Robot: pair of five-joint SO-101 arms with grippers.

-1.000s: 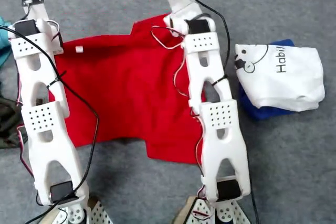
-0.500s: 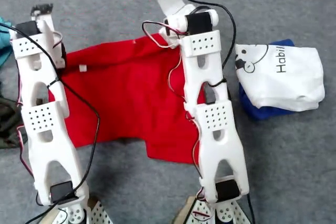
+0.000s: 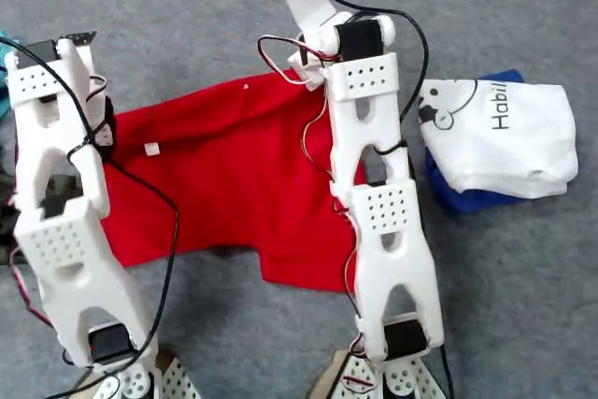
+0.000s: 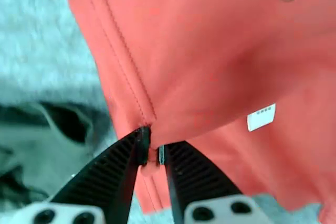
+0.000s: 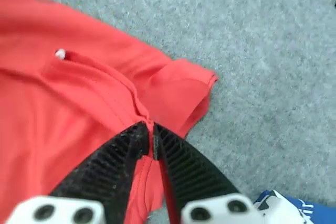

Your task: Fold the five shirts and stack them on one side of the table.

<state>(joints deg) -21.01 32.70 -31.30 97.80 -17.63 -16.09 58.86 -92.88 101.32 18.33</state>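
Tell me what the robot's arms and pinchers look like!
The left arm and right arm are white plastic with grids of little holes, black motors and a black cable trailing along. The left gripper and right gripper are black, ribbed and pointed like beaks.

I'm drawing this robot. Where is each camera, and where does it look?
High view: above the table, looking down on both arms and the red shirt.
Left wrist view: on that wrist, facing the left tool shut on the shirt's edge.
Right wrist view: likewise, facing the right tool shut on the shirt.
All three share the red shirt.
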